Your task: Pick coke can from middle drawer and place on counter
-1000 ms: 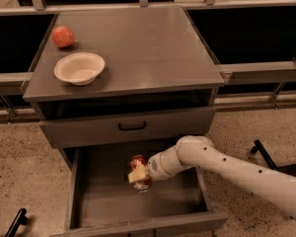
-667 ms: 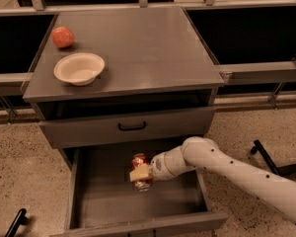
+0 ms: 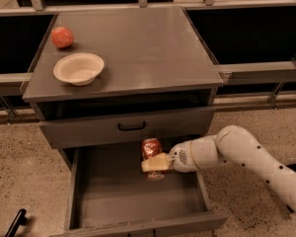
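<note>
Gripping coke can (image 3: 151, 148) around lower half, tool (image 3: 152, 164) closed on it inside open middle drawer (image 3: 113, 196), toward back-right. Can upright, possibly raised off drawer floor; hard to judge. White arm (image 3: 246, 157) reaches in over drawer's right wall. Drawer front (image 3: 89, 130) with black loop handle (image 3: 131, 127) just above and behind can. Tabletop (image 3: 148, 48): white bowl (image 3: 79, 68) near front-left corner, red-orange fruit (image 3: 62, 37) by left edge behind bowl.

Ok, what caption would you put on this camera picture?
Robot gripper grasps the coke can in the open middle drawer, below the counter with a white bowl and red fruit.
</note>
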